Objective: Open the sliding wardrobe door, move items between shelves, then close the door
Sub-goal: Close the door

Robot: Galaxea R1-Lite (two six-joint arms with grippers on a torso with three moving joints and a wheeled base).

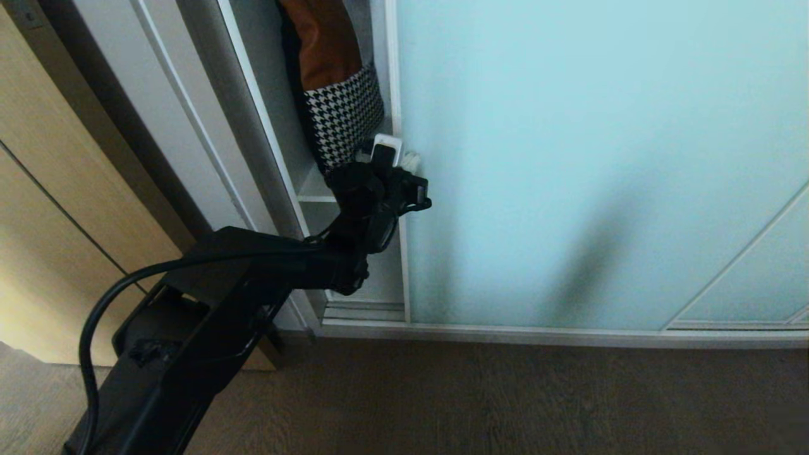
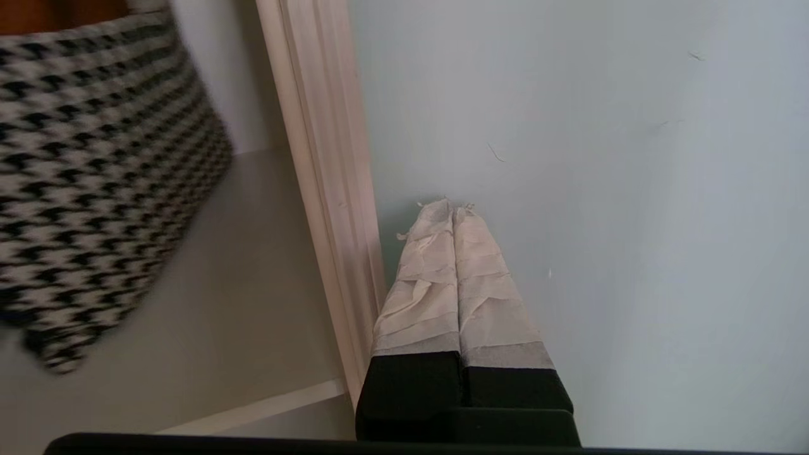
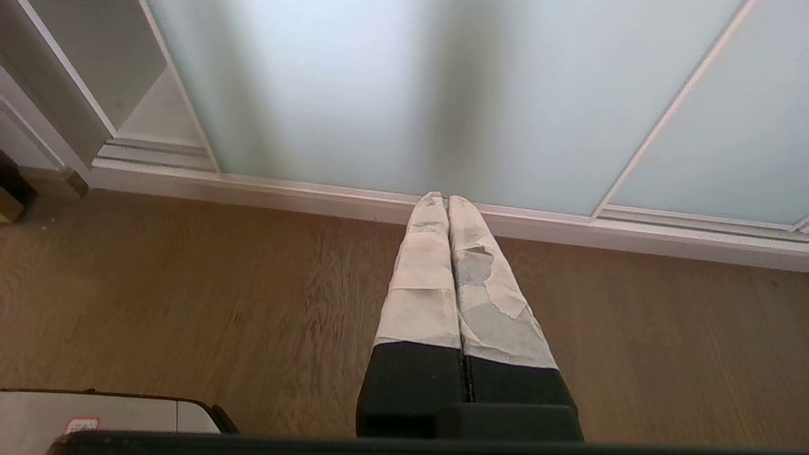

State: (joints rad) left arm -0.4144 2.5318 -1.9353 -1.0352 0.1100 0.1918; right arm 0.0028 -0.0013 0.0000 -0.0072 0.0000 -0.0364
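Sliding wardrobe door (image 1: 600, 158), closed left gripper (image 2: 452, 205) tips touching it

Left arm enters head view from 7 o'clock, black links reaching up toward 1 o'clock, cable looped along it, wrist bent near centre-left of frame. Left end effector (image 1: 409, 163) at the arm's far end, taped fingers (image 2: 436, 278) pressed together, no gap, nothing between them. Right end effector (image 3: 449, 202) seen only in its wrist view, pointing down and forward, taped fingers (image 3: 430, 272) closed flat against each other, empty.
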